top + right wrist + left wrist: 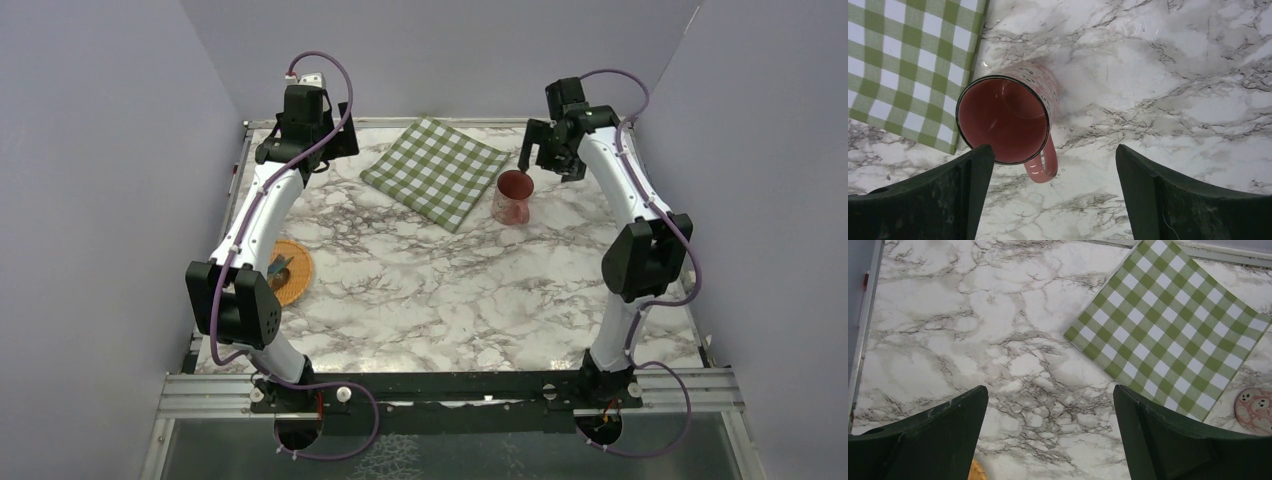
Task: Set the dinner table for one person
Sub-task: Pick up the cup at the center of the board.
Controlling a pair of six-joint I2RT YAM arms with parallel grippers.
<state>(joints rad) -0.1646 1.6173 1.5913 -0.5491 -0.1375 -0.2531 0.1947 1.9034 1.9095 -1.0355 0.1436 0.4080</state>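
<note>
The mug [1003, 120] looks stiff, slick and breakable; pinch its rim wall or handle. Right end effector [1053, 152] and left end effector [1050, 392] both gape wide, empty.

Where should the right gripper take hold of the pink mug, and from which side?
Probably the rim, from straight above: one finger inside, one outside the wall. The pink mug stands upright, mouth open, and its handle is a thin loop. Choose the wall away from the checked cloth.
</note>
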